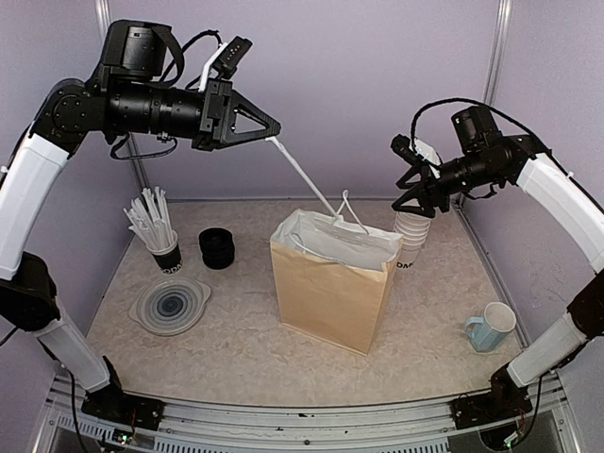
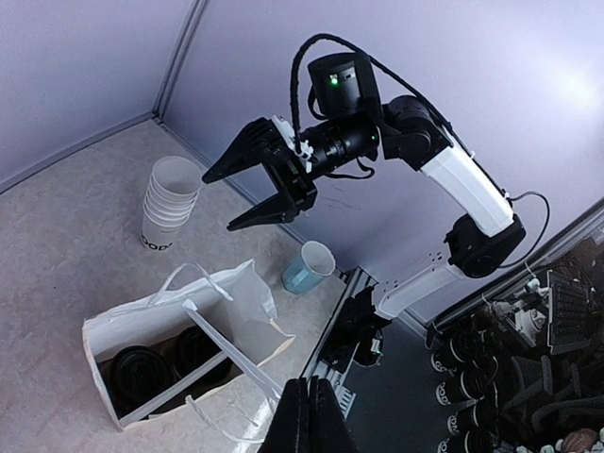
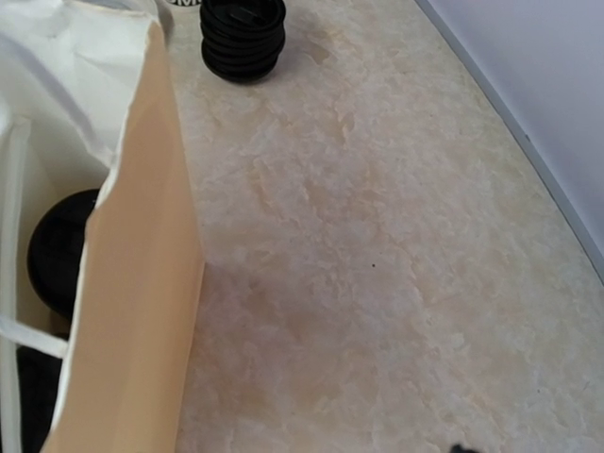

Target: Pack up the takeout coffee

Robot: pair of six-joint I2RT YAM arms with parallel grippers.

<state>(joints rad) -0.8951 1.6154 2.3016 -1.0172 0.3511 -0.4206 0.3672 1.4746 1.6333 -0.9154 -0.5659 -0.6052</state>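
The takeout coffee sits inside the brown paper bag point(image 1: 330, 297). In the left wrist view its two black lids point(image 2: 140, 370) point(image 2: 198, 347) show through the bag's open top, and one lid point(image 3: 58, 250) shows in the right wrist view. My left gripper point(image 1: 274, 129) is raised high at the back left, shut on a white straw, which points down to the bag mouth. The same straw reaches my shut left fingers point(image 2: 294, 415). My right gripper point(image 1: 397, 192) hangs open and empty above the stack of lidless cups point(image 1: 411, 241).
A stack of black lids point(image 1: 218, 248) and a cup of white straws point(image 1: 156, 231) stand at the back left. A clear round dish point(image 1: 170, 304) lies in front of them. A light blue mug point(image 1: 491, 327) lies at the right front. Purple walls enclose the table.
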